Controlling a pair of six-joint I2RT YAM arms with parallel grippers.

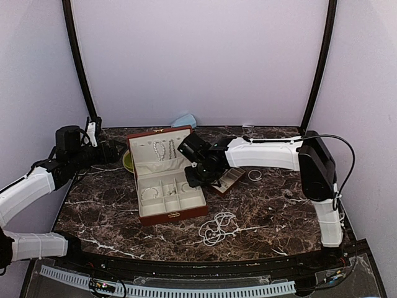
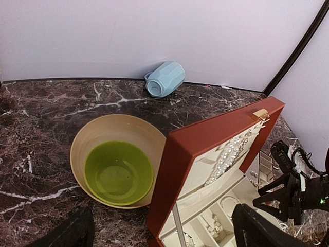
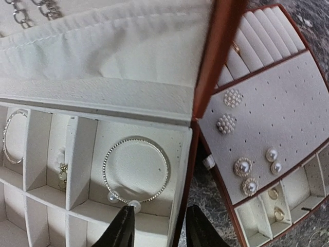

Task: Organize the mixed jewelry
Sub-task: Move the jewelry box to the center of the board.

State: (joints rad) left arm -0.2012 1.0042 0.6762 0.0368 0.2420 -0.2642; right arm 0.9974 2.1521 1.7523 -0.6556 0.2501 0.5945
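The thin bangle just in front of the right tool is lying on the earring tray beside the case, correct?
Not quite. The bangle in front of the right tool lies flat in an end compartment of the case, not on the earring tray, which holds pearl studs. The right wrist view shows it.

The marble table [image 1: 273, 211] carries an open case [image 1: 173, 215], bowl [image 2: 118, 170], tipped blue cup [image 2: 164, 78], tray [image 1: 228, 180], bangle [image 1: 254, 175] and tangled bead strands [image 1: 217, 228].

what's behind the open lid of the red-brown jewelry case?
A cream bowl with a green inside, apparently empty, right behind the reddish-brown case lid. Further back, a pale blue faceted cup on its side. From above the lid covers most of the bowl.
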